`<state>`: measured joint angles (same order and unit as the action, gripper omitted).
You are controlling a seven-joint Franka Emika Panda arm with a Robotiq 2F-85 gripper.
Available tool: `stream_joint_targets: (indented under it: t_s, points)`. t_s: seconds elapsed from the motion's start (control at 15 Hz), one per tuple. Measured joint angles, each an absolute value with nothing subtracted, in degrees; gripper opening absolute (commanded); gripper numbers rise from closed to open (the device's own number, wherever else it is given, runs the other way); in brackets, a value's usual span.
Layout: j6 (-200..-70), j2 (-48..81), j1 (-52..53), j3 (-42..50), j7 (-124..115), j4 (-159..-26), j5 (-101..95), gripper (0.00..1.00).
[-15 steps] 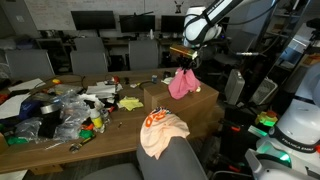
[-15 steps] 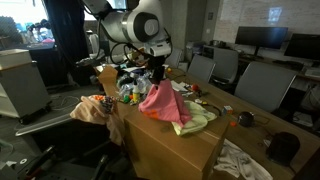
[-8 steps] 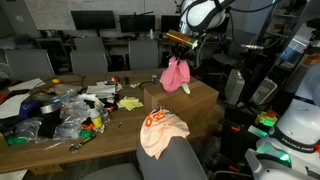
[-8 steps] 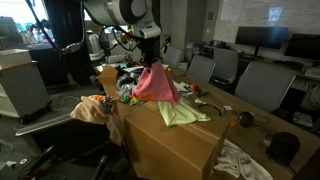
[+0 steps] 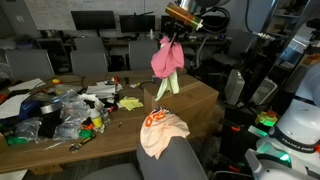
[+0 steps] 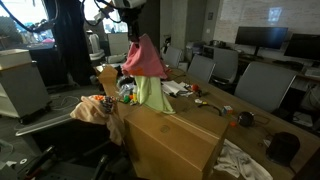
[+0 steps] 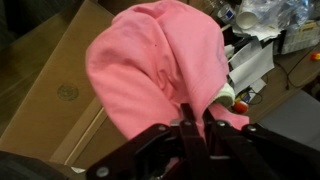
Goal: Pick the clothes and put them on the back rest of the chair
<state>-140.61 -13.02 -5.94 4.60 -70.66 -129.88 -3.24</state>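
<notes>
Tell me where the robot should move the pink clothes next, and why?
Probably carry it across toward the grey chair's back rest. The gripper is shut on the pink garment, holding it high above the cardboard box with a pale green garment dangling underneath, and the orange garment already lies draped on that back rest.

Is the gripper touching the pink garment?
Touching. The wrist view shows the gripper shut on the pink garment, with a fold of fabric pinched between the jaws.
</notes>
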Motion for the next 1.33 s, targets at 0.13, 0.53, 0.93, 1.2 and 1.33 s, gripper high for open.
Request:
stream_joint_targets:
  t_s: [0.13, 0.53, 0.93, 1.2, 1.33]
  points:
    - [-140.27, -14.51, -5.95, 3.47, -69.3, -129.5, -3.26, 0.03]
    - [-138.39, -18.13, -5.95, 0.04, -65.08, -127.57, -3.91, 0.03]
    - [-131.46, -23.02, -2.28, -1.24, -52.2, -127.21, 0.81, 0.03]
    - [-124.04, -26.53, 0.57, -2.0, -42.77, -127.29, 4.05, 0.03]
    - [-120.58, -28.19, 1.33, -3.02, -39.31, -127.51, 4.26, 0.03]
